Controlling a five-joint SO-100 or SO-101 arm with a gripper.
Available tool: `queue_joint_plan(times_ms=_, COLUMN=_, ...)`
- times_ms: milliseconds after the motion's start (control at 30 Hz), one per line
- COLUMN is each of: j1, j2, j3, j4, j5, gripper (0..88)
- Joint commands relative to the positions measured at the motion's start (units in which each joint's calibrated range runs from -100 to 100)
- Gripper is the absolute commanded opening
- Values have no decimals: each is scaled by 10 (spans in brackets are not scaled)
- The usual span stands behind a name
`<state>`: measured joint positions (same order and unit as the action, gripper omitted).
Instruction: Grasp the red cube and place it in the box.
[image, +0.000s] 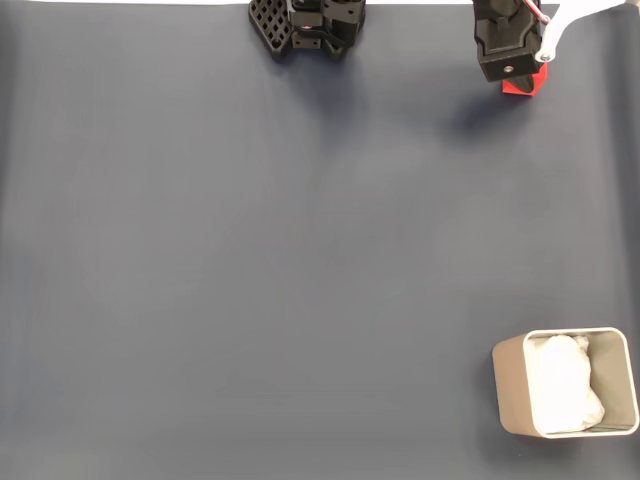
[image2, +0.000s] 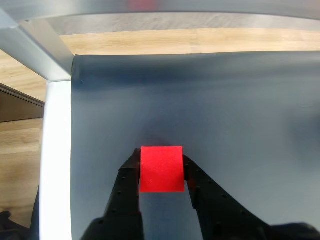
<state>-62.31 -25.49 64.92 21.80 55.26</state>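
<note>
A dark blue-grey mat (image: 300, 250) covers the table across the whole fixed view, which looks straight down. In the wrist view the same mat (image2: 225, 110) ends at a white table edge (image2: 56, 160) on the left, with a pale wooden floor (image2: 20, 165) beyond it and a strip of the same wood (image2: 190, 41) past the mat's far edge.

At the near right corner of the fixed view stands the box (image: 508, 390), beige with rounded corners and a white rim, with white wadding (image: 565, 385) inside it.

At the far edge of the fixed view, left of centre, sits the arm's black base (image: 305, 25). Further right along that far edge is the black gripper (image: 520, 78), well apart from the box.

The red cube (image2: 161, 169) sits between the two black fingers (image2: 127, 180) in the wrist view, one finger touching each side face, so the gripper (image2: 161, 167) is closed on it. In the fixed view a red corner of the cube (image: 520, 86) shows under the gripper. Whether the cube rests on the mat or is lifted cannot be told.
</note>
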Motion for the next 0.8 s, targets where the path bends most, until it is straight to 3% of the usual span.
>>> queue_joint_plan(times_ms=0, j1=24, j2=-35, j3=-67, j4=38, j5=-5, gripper=44)
queue_joint_plan(times_ms=433, j1=188, j2=-24, j3=-315, j4=157, j5=-3, gripper=36)
queue_joint_plan(times_ms=767, j1=310, j2=35, j3=-458, j4=190, j5=4, gripper=36)
